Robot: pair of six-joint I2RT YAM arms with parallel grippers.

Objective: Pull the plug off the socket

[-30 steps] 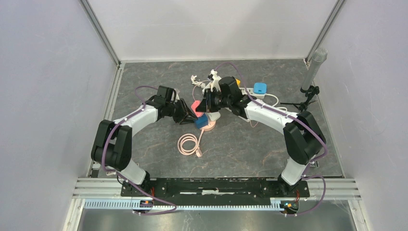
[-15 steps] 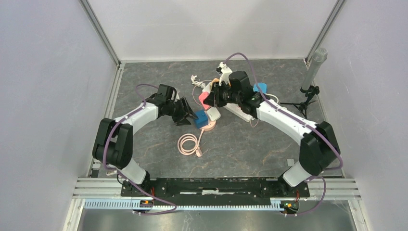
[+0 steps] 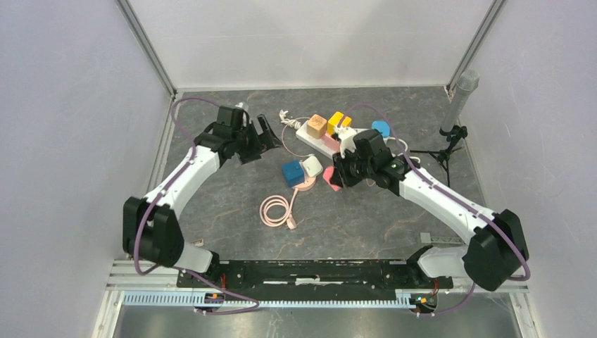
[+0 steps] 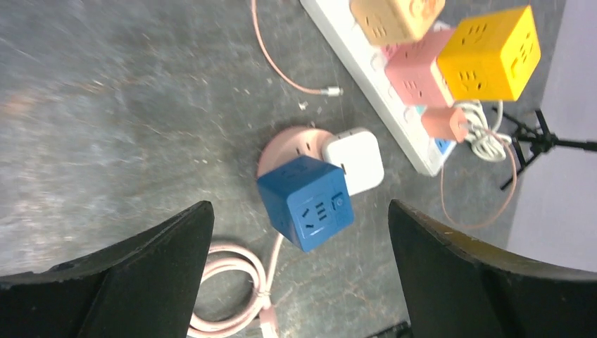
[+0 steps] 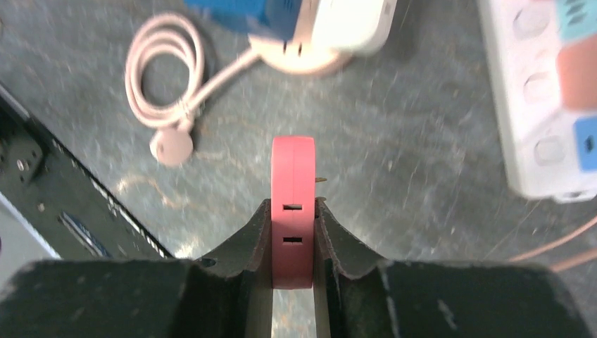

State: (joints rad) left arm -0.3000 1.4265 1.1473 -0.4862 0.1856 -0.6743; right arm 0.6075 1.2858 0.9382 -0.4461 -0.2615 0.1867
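Right pincer (image 5: 293, 204) clamps the pink plug (image 5: 293, 165), holding it clear of the round socket (image 5: 303, 63) at 12 o'clock; left pincer (image 4: 299, 208) gapes empty.

Worktop (image 3: 225, 211) open left and near of the coiled cable (image 3: 278, 210). Centre obstructed: blue cube (image 3: 292, 172) and white adapter (image 3: 312, 166) on the round socket (image 4: 281, 151). Power strip (image 4: 362, 70) bars the far side; tripod (image 3: 440, 149) far right.

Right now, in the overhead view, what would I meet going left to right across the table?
Left pincer → blue cube socket → pink plug → blue round adaptor → black tripod.
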